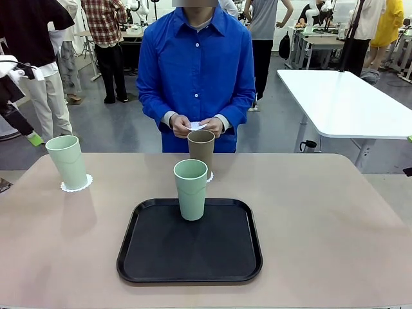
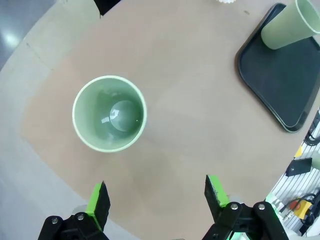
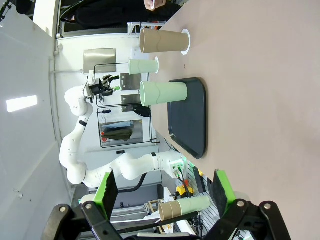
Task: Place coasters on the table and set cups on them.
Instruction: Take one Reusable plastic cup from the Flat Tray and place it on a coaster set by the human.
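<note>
- Three tall matte tumblers stand upright, long axes vertical, mouths up.
- I find the left pale mint cup [image 1: 67,162] on a lacy white paper coaster [image 1: 76,183] at the beige table's [image 1: 322,219] left.
- The brown cup [image 1: 201,153] stands on a second coaster [image 1: 209,176]; the second mint cup [image 1: 190,189] stands on the black rounded-square tray [image 1: 190,257].
- The left gripper [image 2: 156,190] is spread and empty above the left cup; the right gripper [image 3: 165,182] is spread and empty.

Mint cup [image 1: 67,162] and brown cup [image 1: 201,151] are standing upright on lacy white coasters [image 1: 76,185]; second mint cup [image 1: 190,189] is standing on tray [image 1: 161,257].
</note>
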You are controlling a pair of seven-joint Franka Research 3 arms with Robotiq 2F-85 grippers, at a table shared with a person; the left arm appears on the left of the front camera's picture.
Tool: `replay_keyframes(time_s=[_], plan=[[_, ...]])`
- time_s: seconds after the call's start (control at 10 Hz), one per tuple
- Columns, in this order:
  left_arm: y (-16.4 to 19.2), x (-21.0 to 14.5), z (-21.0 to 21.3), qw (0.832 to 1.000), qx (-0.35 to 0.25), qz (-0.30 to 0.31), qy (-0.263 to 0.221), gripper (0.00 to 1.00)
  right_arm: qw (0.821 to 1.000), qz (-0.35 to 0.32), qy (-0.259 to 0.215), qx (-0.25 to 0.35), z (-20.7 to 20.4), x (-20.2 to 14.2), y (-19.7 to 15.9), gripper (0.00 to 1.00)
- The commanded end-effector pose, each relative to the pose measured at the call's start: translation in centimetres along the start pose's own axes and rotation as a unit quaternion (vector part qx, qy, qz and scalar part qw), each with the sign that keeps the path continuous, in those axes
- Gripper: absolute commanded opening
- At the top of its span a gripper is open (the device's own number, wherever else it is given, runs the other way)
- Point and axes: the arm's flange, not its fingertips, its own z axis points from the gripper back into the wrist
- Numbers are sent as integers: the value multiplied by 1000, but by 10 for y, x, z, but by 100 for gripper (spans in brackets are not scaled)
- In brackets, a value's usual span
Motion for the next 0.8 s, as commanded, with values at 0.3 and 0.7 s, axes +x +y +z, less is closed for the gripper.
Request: replay_keyframes(time_s=[0.3,0.7], plan=[[0,0,0,1000,0,0,0,100,1000,0,0,4,-1,-4,0,100],[0,0,0,1000,0,0,0,100,1000,0,0,4,-1,-4,0,100]])
